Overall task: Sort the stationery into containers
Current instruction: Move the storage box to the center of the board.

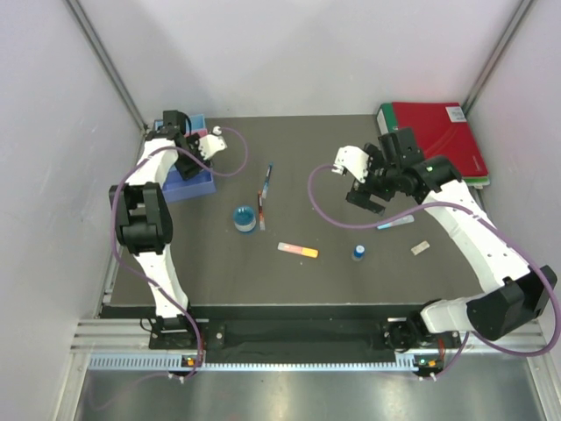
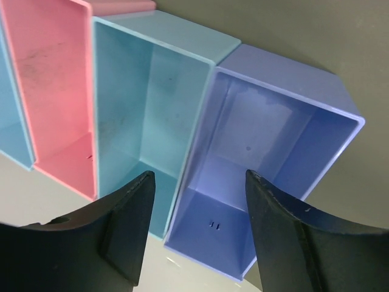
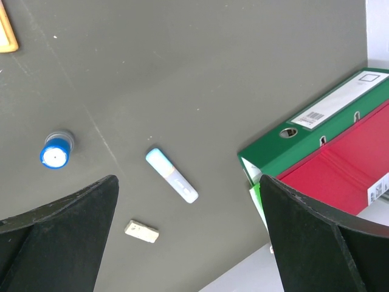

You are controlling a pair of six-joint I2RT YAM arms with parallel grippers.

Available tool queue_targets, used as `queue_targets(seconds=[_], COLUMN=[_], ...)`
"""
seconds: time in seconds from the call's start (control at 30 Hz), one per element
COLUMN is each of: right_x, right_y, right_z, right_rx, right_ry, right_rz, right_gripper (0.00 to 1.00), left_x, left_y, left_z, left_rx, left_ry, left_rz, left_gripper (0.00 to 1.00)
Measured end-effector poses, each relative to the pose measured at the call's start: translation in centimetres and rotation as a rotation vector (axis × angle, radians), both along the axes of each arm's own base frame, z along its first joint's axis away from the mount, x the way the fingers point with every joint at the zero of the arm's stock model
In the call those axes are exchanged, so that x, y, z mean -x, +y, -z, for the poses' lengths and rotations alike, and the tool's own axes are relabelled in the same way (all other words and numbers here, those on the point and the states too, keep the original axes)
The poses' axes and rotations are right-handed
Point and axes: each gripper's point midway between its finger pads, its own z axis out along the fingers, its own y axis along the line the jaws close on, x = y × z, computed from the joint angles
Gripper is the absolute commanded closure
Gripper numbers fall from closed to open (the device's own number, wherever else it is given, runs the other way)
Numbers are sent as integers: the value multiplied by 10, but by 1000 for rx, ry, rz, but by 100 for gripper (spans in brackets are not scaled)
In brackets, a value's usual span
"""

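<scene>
The row of joined bins (image 1: 195, 182) stands at the table's far left; the left wrist view shows its pink (image 2: 55, 79), light blue (image 2: 140, 103) and purple (image 2: 267, 158) bins, all empty. My left gripper (image 2: 197, 201) is open and empty above the purple bin. My right gripper (image 1: 366, 200) is open and empty above the table's right side. Under it lie a light blue bar (image 3: 172, 175), a pale tag (image 3: 141, 231) and a blue-capped bottle (image 3: 56, 152). The round blue jar (image 1: 244, 217), two thin pens (image 1: 265, 193) and a pink-orange bar (image 1: 298, 251) lie mid-table.
Red and green binders (image 1: 434, 140) are stacked at the far right corner, seen also in the right wrist view (image 3: 328, 134). Grey walls close in the left, back and right sides. Purple cables hang from both arms.
</scene>
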Motion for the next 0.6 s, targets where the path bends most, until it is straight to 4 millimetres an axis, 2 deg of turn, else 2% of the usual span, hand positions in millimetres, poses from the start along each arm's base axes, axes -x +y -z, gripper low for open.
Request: queue_targets(seconds=[0.13, 0.27, 0.37, 0.5, 0.6], right_x=[-1, -2, -3, -2, -1], right_y=[1, 4, 5, 7, 8], right_z=[-4, -11, -14, -14, -14], right_rx=[-3, -15, -19, -23, -24], right_ry=[-8, -23, -31, -27, -26], right_rz=[-1, -1, -1, -2, -5], right_gripper=[1, 0, 0, 0, 0], left_x=[5, 0, -5, -14, -13], left_y=[1, 2, 2, 4, 5], left_z=[7, 6, 9, 24, 38], left_rx=[-4, -9, -9, -12, -18], left_ry=[19, 2, -2, 15, 46], left_rz=[0, -4, -8, -17, -21], left_gripper=[36, 40, 49, 50, 51])
